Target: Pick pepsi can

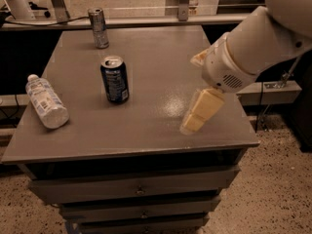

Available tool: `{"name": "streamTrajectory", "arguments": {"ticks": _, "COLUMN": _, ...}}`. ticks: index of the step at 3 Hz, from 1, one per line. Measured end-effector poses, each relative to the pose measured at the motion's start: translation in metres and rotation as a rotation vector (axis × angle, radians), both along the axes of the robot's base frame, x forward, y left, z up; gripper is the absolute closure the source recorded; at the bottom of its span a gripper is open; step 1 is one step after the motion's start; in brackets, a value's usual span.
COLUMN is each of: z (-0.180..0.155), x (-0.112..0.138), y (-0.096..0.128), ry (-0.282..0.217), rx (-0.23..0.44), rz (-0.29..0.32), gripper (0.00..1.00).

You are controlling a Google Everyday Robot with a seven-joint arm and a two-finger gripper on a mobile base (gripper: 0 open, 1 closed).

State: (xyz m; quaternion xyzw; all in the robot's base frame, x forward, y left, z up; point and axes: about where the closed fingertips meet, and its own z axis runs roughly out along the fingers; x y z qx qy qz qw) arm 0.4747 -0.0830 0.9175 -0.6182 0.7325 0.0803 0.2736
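Reach phase, nothing gripped yet. Hanging over the table near its right edge, towards the front right corner: end effector, cream fingers spread apart and empty. Upright a little left of the table's middle, well apart from the end effector: pepsi can, silver top up. Near the far edge, a slim silver can; lying close to the left edge, a clear bottle. Neither touching the target.

To do this step well: sweep left across the bare middle, high enough not to scrape the table. Square the opening with the can's sides and come in level at mid-height, below the rim. Avoid nudging before closing, since an upright can probably tips or slides on so smooth a top. Close only once astride the body, then lift straight up.
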Motion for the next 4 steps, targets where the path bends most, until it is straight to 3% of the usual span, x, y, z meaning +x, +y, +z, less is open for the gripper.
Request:
{"name": "streamTrajectory", "arguments": {"ticks": 1, "z": -0.015, "x": 0.008, "y": 0.054, "ry": 0.024, "rx": 0.157, "rz": -0.008, "gripper": 0.00}}
{"name": "streamTrajectory", "arguments": {"ticks": 2, "z": -0.015, "x": 0.008, "y": 0.054, "ry": 0.024, "rx": 0.157, "rz": -0.008, "gripper": 0.00}}
{"name": "streamTrajectory", "arguments": {"ticks": 3, "z": -0.023, "x": 0.021, "y": 0.070, "ry": -0.002, "rx": 0.228, "rz": -0.008, "gripper": 0.00}}
{"name": "streamTrajectory", "arguments": {"ticks": 4, "z": -0.034, "x": 0.055, "y": 0.108, "ry": -0.040, "rx": 0.363, "rz": 0.016, "gripper": 0.00}}
